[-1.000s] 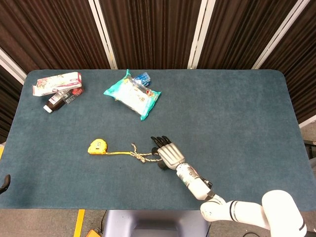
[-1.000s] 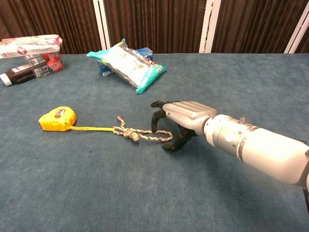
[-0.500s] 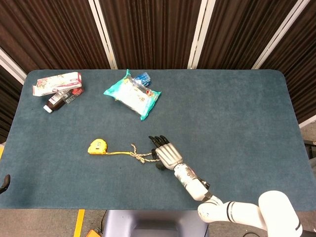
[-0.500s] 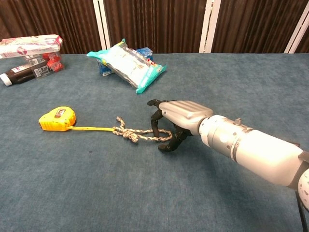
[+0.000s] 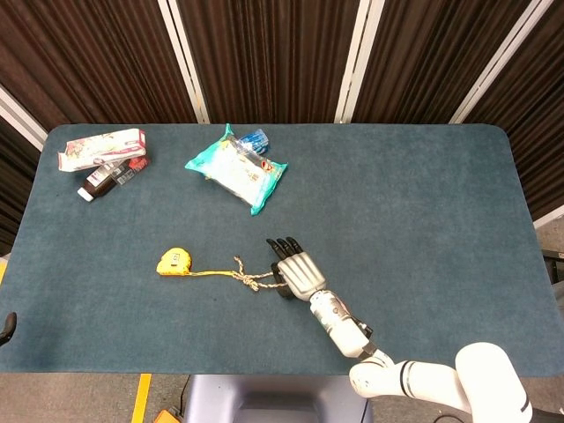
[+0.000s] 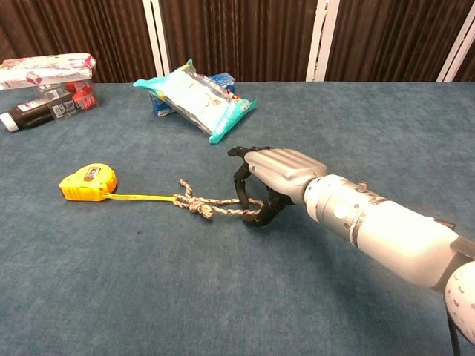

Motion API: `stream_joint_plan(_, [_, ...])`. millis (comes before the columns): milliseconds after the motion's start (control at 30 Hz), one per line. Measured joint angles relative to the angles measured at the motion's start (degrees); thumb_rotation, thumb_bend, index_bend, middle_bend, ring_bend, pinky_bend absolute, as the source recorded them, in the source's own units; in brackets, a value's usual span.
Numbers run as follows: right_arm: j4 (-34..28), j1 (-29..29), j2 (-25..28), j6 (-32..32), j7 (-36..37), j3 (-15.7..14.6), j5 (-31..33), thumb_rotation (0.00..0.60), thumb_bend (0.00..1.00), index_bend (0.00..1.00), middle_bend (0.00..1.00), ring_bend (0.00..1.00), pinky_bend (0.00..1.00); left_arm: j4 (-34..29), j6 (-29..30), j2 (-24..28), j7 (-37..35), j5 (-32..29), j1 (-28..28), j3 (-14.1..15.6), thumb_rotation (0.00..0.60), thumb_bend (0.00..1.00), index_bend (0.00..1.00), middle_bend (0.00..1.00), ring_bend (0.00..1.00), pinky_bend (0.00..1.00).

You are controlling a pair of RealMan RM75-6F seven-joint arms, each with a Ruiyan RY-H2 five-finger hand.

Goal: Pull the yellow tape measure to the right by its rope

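Yellow tape measure [image 6: 88,182] at left-centre, not yet pulled; right hand [image 6: 272,180] fingers [image 6: 241,179] curled around rope [image 6: 220,208] loop; pull rightward remains.

A: Where is the open room on the bench [image 5: 423,203]?

B: The whole stretch to the right of the right hand [image 5: 298,272] is bare blue cloth, out to the far edge.

A: And what blocks the way?

B: Behind the hand lies the teal packet [image 5: 236,170]. To its left the rope [image 6: 215,207] and yellow tape measure [image 5: 174,262] cross the cloth. In the far left corner sit a flat box [image 5: 102,147] and a dark bottle [image 5: 100,182], close together.
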Motion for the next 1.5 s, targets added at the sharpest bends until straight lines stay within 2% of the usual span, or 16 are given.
stream_joint_plan(100, [0.0,0.0,0.2,-0.5,0.6,0.0,-0.1,0.600,0.41,0.58,0.12,0.08,0.00,-0.1,-0.1,0.0,0.1,0.0,0.0,0.0,0.600,0.41,0.09,0.00,0.00,0.22])
stream_joint_plan(267, [-0.3,0.2,0.7,-2.0,-0.5,-0.2,1.1,0.600,0.41,0.57,0.12,0.08,0.00,-0.1,-0.1,0.0,0.2,0.0,0.0,0.1,0.600,0.41,0.09,0.00,0.00,0.22])
stream_joint_plan(367, [-0.4,0.5,0.6,-2.6,-0.9,-0.1,1.7,0.600,0.42,0.62,0.12,0.08,0.00,-0.1,0.4,0.0,0.2,0.4,0.1,0.1,0.600,0.41,0.09,0.00,0.00,0.22])
stream_joint_plan(500, [-0.1,0.5,-0.1,-1.9,-0.9,0.1,1.5,0.600,0.49,0.73,0.14,0.10,0.00,0.0,0.3,0.0,0.1,0.3,0.1,0.0,0.600,0.41,0.10,0.00,0.00,0.22])
stream_joint_plan(600, [0.5,0.4,-1.0,-0.6,-0.4,0.3,0.9,0.600,0.53,0.78,0.16,0.12,0.00,-0.1,0.2,0.1,-0.1,0.2,0.1,0.0,0.600,0.41,0.10,0.00,0.00,0.22])
stream_joint_plan(867, [0.3,0.2,-0.4,-0.7,-1.0,0.4,1.2,0.600,0.54,0.80,0.16,0.12,0.00,0.0,0.5,0.2,-0.6,0.9,0.3,0.2,0.600,0.41,0.10,0.00,0.00,0.22])
stream_joint_plan(1500, [-3.1,-2.2,9.3,1.2,-1.6,1.3,2.3,0.600,0.54,0.80,0.16,0.12,0.00,0.0,1.0,-0.1,0.0,0.6,0.4,0.0,0.600,0.41,0.11,0.00,0.00,0.23])
